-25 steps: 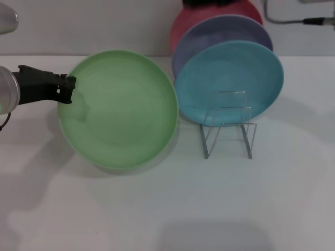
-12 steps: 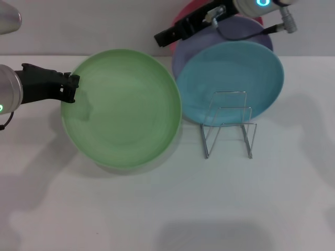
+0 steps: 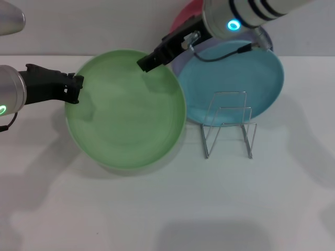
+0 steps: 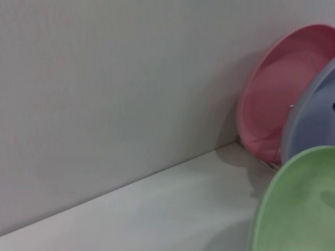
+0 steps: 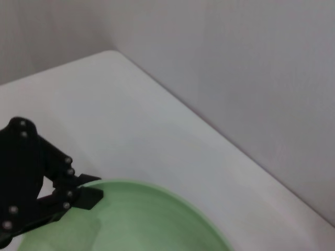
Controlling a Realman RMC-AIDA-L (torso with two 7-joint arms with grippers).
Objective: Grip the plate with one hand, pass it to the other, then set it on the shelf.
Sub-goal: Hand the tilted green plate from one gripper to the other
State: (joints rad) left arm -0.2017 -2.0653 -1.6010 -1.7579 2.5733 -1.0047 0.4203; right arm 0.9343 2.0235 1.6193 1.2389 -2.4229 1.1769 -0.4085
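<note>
The light green plate (image 3: 128, 112) is held tilted above the white table. My left gripper (image 3: 75, 89) is shut on its left rim. My right gripper (image 3: 146, 63) reaches in from the upper right and sits at the plate's far rim. The right wrist view shows the left gripper (image 5: 88, 196) clamped on the plate's edge (image 5: 141, 219). The plate's rim also shows in the left wrist view (image 4: 298, 204). The silver wire shelf (image 3: 228, 127) stands to the right of the plate and holds three other plates, with its front slots empty.
A turquoise-blue plate (image 3: 246, 73) stands in the shelf, with a lavender plate (image 3: 180, 58) and a pink plate (image 3: 183, 21) behind it against the wall. The pink plate (image 4: 272, 94) and the lavender plate (image 4: 314, 120) also show in the left wrist view. A white table (image 3: 167, 209) lies in front.
My right arm has come into view from the upper right and moved down-left to the green plate's far rim. The left gripper and the plate have shifted slightly right.
</note>
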